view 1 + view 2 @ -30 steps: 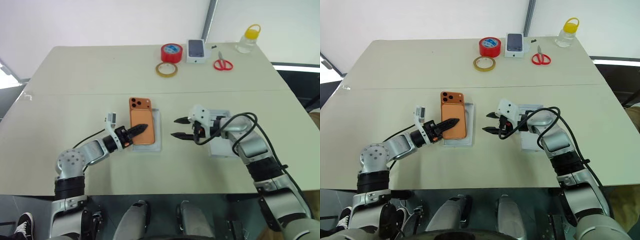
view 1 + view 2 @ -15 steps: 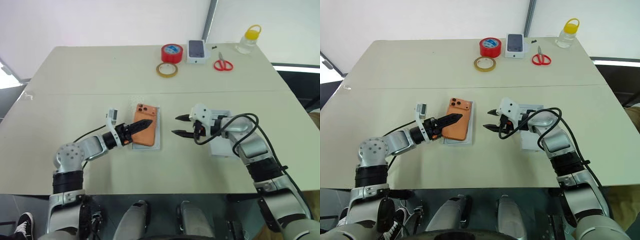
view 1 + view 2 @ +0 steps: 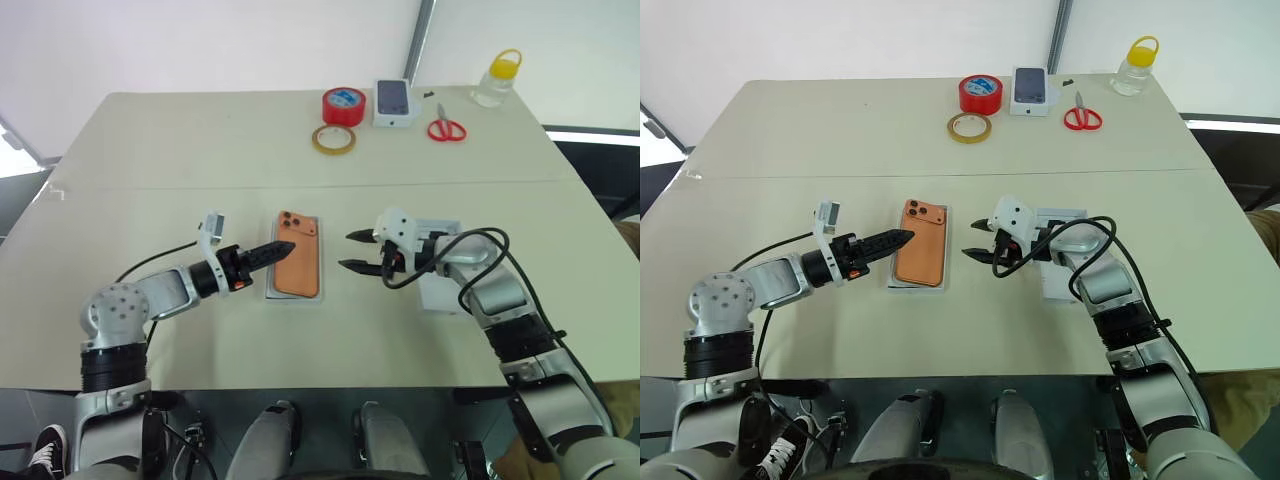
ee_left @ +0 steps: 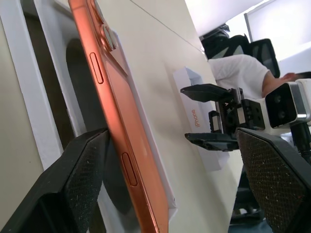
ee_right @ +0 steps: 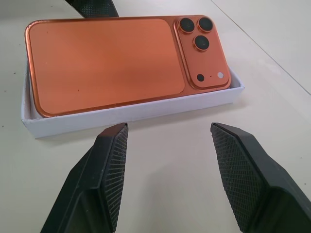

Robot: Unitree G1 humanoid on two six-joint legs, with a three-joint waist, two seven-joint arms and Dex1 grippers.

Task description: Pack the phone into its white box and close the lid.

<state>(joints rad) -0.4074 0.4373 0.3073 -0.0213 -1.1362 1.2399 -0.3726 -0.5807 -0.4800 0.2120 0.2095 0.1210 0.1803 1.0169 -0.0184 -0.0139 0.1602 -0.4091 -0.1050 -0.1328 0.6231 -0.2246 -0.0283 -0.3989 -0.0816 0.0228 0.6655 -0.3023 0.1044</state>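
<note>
The orange rounded-rectangle smartphone (image 3: 299, 266) lies back-up in the shallow white cardboard tray (image 5: 131, 112), its three dark lenses at the far corner, slightly tilted with one long edge riding on the tray's rim. The left gripper (image 3: 277, 251) hovers just beside the phone's left edge, fingers spread apart and empty. The right gripper (image 3: 352, 251) sits near the tray's right side, its fingers (image 5: 109, 160) apart, holding nothing. Under the right forearm lies the second shallow white cardboard lid (image 3: 440, 292). Well apart, at the table's (image 3: 180, 150) far edge, stand a red tape roll (image 3: 343, 105), a tan tape ring (image 3: 332, 140), a small white printed box (image 3: 394, 102), red-handled scissors (image 3: 446, 128) and a clear bottle with yellow cap (image 3: 497, 78).
</note>
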